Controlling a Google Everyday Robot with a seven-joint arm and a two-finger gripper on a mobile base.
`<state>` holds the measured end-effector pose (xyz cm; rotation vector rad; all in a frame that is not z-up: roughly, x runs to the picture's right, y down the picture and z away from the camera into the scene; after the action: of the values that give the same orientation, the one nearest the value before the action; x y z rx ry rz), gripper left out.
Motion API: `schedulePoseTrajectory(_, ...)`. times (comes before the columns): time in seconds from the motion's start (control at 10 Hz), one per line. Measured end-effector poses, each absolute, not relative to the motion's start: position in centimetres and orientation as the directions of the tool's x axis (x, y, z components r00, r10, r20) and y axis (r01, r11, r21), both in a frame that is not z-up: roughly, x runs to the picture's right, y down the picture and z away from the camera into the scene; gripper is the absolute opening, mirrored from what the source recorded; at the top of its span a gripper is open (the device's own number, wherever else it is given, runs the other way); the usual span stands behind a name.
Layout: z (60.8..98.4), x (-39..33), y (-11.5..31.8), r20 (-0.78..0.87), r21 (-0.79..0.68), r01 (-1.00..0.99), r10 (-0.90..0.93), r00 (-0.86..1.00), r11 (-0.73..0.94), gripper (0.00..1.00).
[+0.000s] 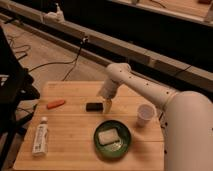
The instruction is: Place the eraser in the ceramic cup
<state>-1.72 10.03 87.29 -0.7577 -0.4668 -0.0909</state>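
A small black eraser (93, 106) lies flat on the wooden table (70, 125), left of centre. A white ceramic cup (144, 115) stands upright near the table's right edge. My gripper (107, 105) hangs from the white arm (150, 92) just to the right of the eraser, low over the table, with its yellowish fingertips pointing down. It holds nothing that I can see.
A green bowl (112, 140) with a white block in it sits at the front centre. An orange marker (55, 104) lies at the left. A white tube (40, 136) lies at the front left. Cables run over the floor behind the table.
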Motion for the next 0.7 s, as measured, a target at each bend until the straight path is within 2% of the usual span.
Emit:
schedulePoseTrajectory(0.4, 90.6, -4.1, 10.5, 0.417, -0.672, 0.184, 0.162, 0.894, 0.717, 0.80)
schedulePoseTrajectory(0.7, 91.5, -6.0, 11.4, 0.415, -0.698, 0.163, 0.208, 0.886, 0.697, 0.80)
